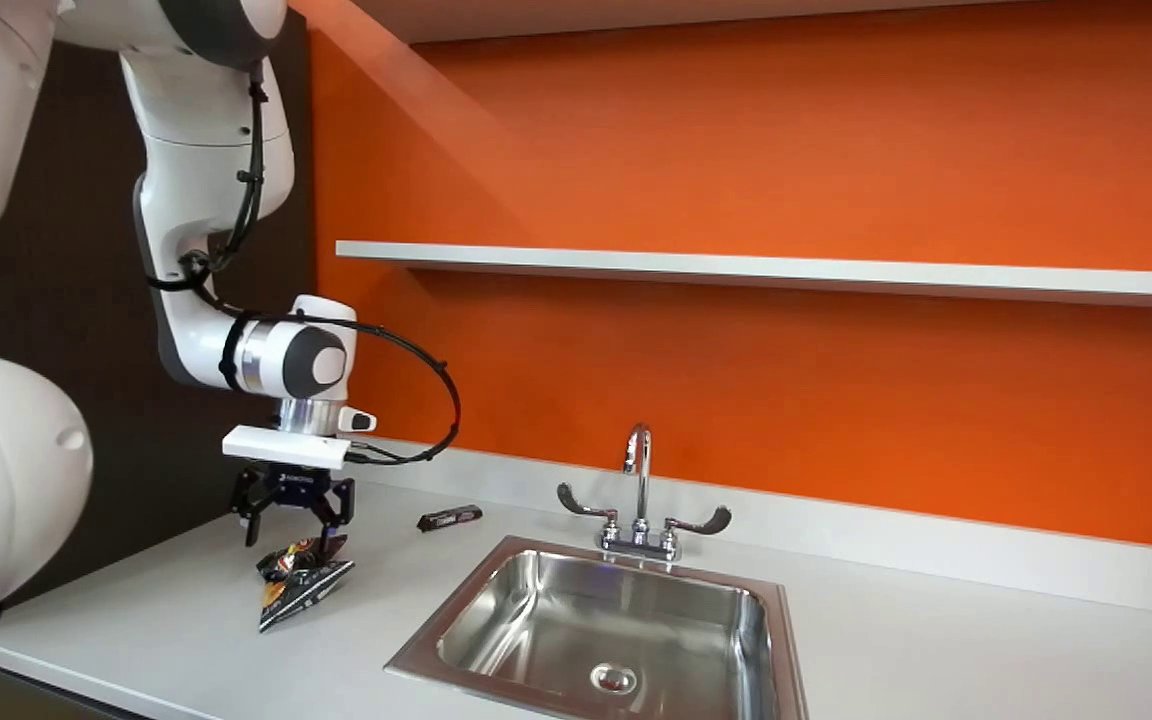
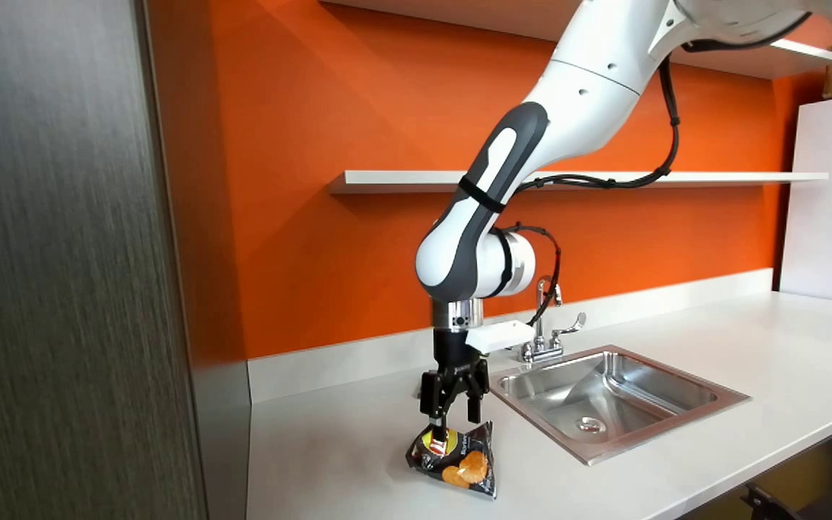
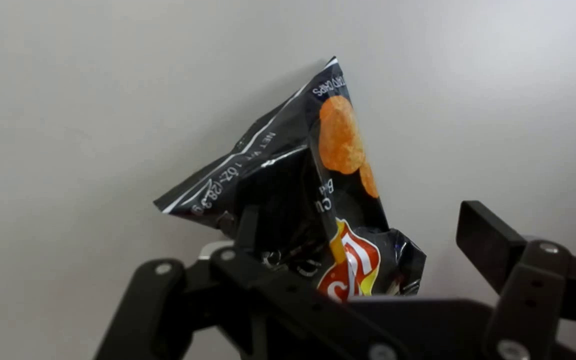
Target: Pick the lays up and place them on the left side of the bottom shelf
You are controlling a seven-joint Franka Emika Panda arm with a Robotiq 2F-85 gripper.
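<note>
The step in hand looks to be the grasp. The next move likely calls for centring the black, glossy, crinkled foil Lays bag (image 3: 293, 185) between the jointed black fingers (image 3: 488, 245) and pinching it, before rising to the long, straight white shelf (image 1: 776, 268) above them. The bag lies on the smooth, flat white desk (image 1: 156, 620), below the fingers, which stand spread wide: in the wrist view one overlaps it, though contact is unclear; the other is beside it, apart.
</note>
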